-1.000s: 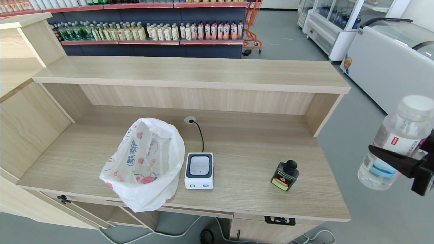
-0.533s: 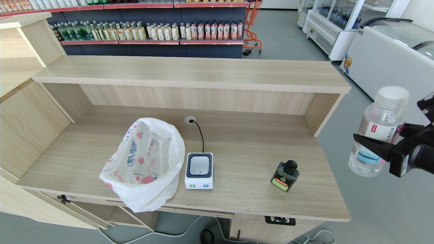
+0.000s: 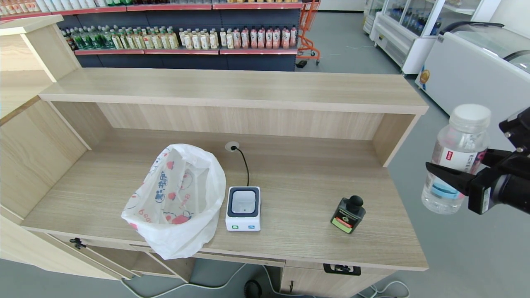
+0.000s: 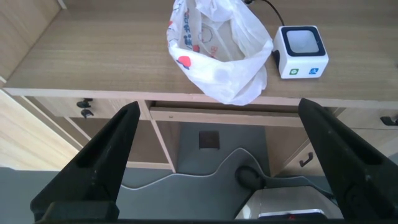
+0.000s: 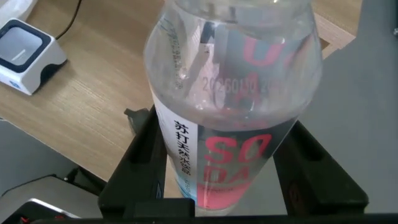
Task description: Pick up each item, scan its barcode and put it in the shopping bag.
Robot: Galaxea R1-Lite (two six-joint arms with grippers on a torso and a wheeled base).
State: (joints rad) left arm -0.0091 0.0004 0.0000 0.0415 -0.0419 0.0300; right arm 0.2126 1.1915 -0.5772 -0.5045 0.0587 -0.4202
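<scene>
- Counter (image 3: 290, 174): shopping bag (image 3: 178, 198) stands open beside the scanner (image 3: 243, 208).
- Right gripper (image 3: 457, 170): clamped on the water bottle (image 3: 457, 147), now carried closer to the counter's right end; scan judged next.
- Left gripper (image 4: 217, 106): fingers apart, empty.
- Dark bottle (image 3: 348, 214): awaiting pickup.

A pale wood-grain checkout counter with a raised back ledge (image 3: 232, 89) is spanning the frame's middle, standing on a smooth grey floor (image 3: 455, 256) showing at right and bottom. Dark blue store shelving with red edge strips (image 3: 186, 62) is running along the top, an orange metal cart (image 3: 308, 41) standing beside it, and white glass-lidded chest freezers (image 3: 463, 70) are occupying the upper right.
</scene>
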